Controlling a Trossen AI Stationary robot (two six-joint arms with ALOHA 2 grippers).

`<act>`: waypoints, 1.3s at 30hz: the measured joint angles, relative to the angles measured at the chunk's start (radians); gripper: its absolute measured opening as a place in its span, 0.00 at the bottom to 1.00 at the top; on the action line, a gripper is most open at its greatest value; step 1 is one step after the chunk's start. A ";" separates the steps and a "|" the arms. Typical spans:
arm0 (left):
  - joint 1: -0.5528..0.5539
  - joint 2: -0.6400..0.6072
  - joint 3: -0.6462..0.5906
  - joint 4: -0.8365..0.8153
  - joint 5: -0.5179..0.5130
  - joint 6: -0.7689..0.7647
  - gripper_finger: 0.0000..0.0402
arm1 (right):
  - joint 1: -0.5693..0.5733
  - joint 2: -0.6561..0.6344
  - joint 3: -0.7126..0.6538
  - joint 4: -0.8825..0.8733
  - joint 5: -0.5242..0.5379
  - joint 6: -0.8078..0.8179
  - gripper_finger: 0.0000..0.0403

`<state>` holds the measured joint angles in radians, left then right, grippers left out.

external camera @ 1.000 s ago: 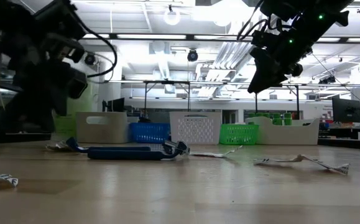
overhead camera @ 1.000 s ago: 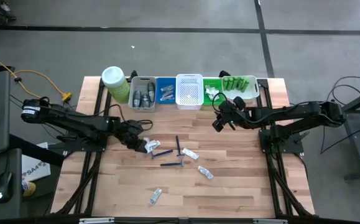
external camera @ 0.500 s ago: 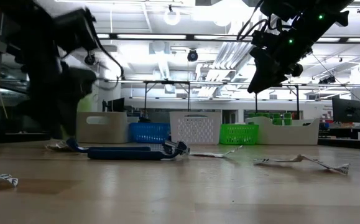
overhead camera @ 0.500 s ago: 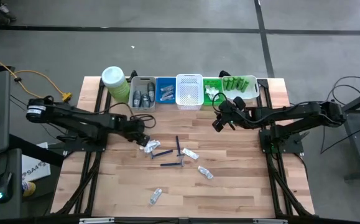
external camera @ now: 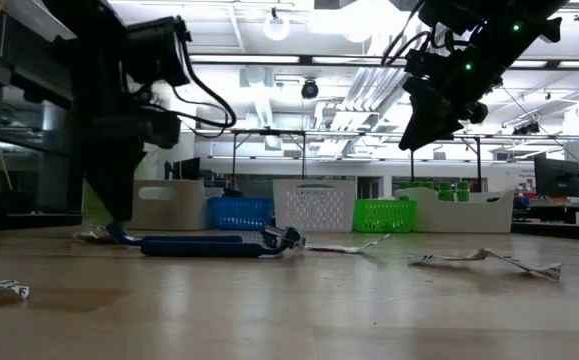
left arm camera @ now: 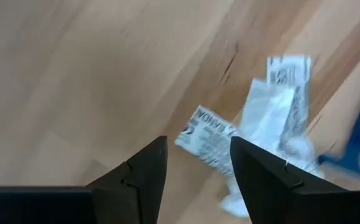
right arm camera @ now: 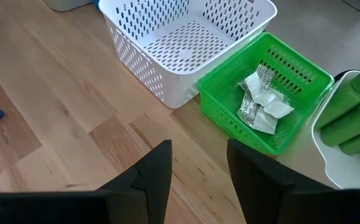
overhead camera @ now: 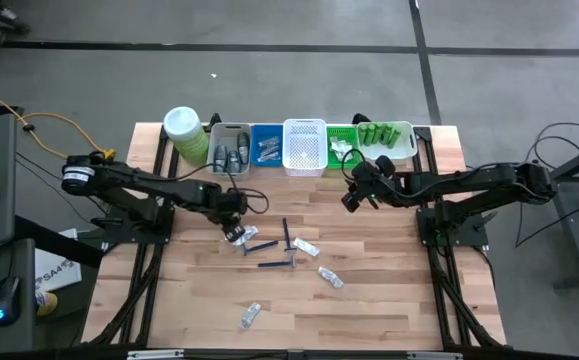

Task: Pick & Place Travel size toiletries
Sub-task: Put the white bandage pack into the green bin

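Loose toiletries lie scattered mid-surface. A crumpled clear-and-white printed sachet lies flat beside three thin dark blue sticks, one upright in the overhead view, two lying crosswise just below it. Two more white sachets lie just right of the sticks, and another sachet lies well apart nearer the front edge. Crumpled white sachets sit in the green basket, with green bottles lying side by side in the bin next to it.
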<state>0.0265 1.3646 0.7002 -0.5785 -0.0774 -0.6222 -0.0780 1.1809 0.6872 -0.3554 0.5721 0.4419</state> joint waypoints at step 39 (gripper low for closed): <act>-0.007 0.155 -0.004 0.065 -0.015 0.540 0.43 | 0.000 0.000 0.000 -0.032 -0.002 0.000 0.37</act>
<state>0.0196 1.5194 0.6964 -0.5139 -0.0921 -0.0826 -0.0780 1.1809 0.6872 -0.3870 0.5697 0.4423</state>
